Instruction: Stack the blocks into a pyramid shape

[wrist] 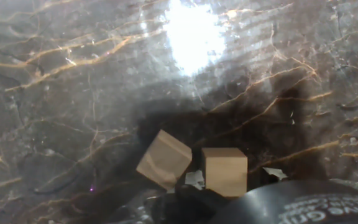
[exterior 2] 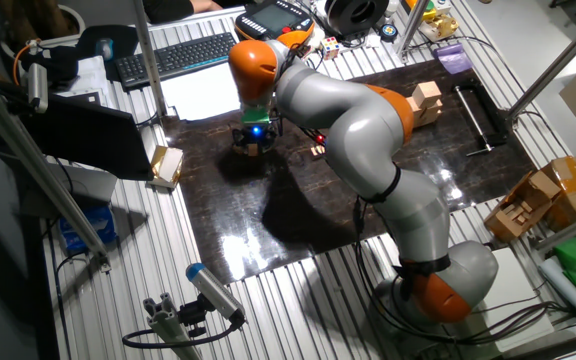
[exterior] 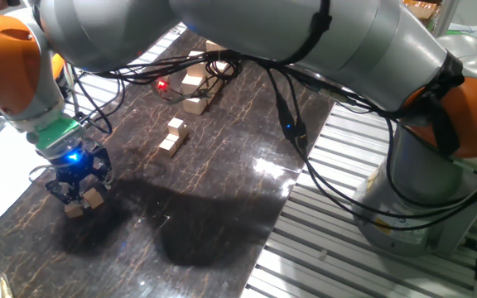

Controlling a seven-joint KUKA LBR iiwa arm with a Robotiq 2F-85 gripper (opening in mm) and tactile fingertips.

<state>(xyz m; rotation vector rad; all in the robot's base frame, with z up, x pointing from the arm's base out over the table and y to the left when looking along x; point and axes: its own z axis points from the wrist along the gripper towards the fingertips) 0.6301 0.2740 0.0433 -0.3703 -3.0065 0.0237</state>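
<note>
Two small tan cubes lie side by side on the dark marble table, right under my gripper (exterior: pixel 78 192). In the hand view the left cube (wrist: pixel 164 159) is turned at an angle and the right cube (wrist: pixel 224 172) sits square, close to my dark fingers (wrist: pixel 185 199). They also show in one fixed view as one cube (exterior: pixel 95 197) and another cube (exterior: pixel 74 210). The jaws look spread around the right cube and grip neither. Two more small cubes (exterior: pixel 176 126) (exterior: pixel 170 143) rest mid-table, touching. The gripper (exterior 2: pixel 253 140) is low at the table's far left.
Larger pale wooden blocks (exterior: pixel 194 81) (exterior 2: pixel 426 100) stand stacked at the back of the table with cables beside them. A multicoloured puzzle cube (exterior 2: pixel 330 47), a keyboard (exterior 2: pixel 183 55) and a wooden block (exterior 2: pixel 165 165) lie off the marble. My arm (exterior 2: pixel 368 130) spans the table's middle.
</note>
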